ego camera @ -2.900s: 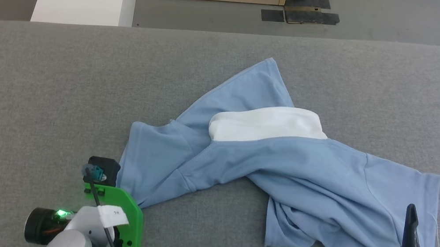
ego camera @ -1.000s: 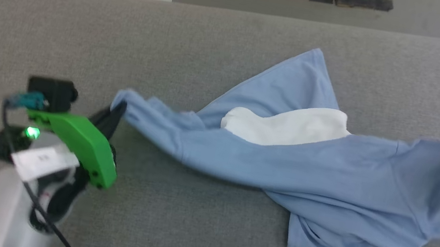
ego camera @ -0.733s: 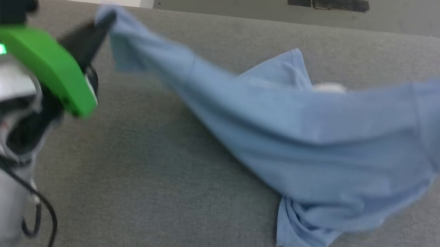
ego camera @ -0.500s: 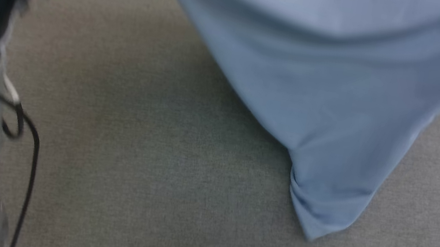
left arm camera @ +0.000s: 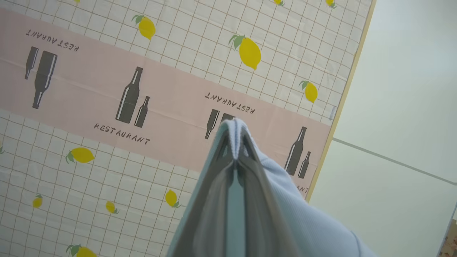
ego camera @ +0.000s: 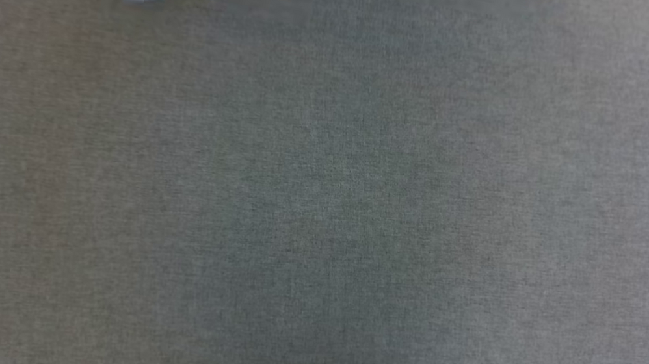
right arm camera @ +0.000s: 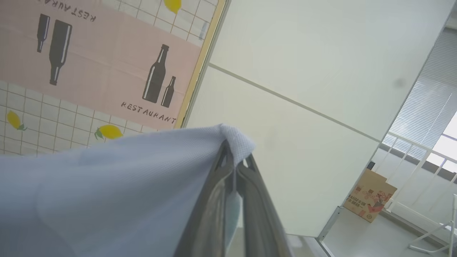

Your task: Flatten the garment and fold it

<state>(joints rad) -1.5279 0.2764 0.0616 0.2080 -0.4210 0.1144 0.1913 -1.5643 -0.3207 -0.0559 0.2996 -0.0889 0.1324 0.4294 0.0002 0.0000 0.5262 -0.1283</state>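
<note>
Left wrist view: the left jaws are shut tight on a folded edge of the garment (left arm camera: pixel 307 221). A ridge of pale blue knit stands up between their tips, and the rest trails off beside and below them. In the right wrist view the right jaws are shut the same way on another edge, with the cloth spreading away from them in a broad sheet. Both views look up at a lemon-and-bottle printed backdrop (left arm camera: pixel 107 107) and a pale wall (right arm camera: pixel 303 71). So the shirt probably hangs in the air, its long axis running left to right between the two grips and its body drooping beneath. In the head view a blurred blue patch of it shows at the top left, over the grey desk (ego camera: pixel 358 214); whether it touches cannot be told. Laying it flat likely calls for both arms to lower together with that left-right span taut.
</note>
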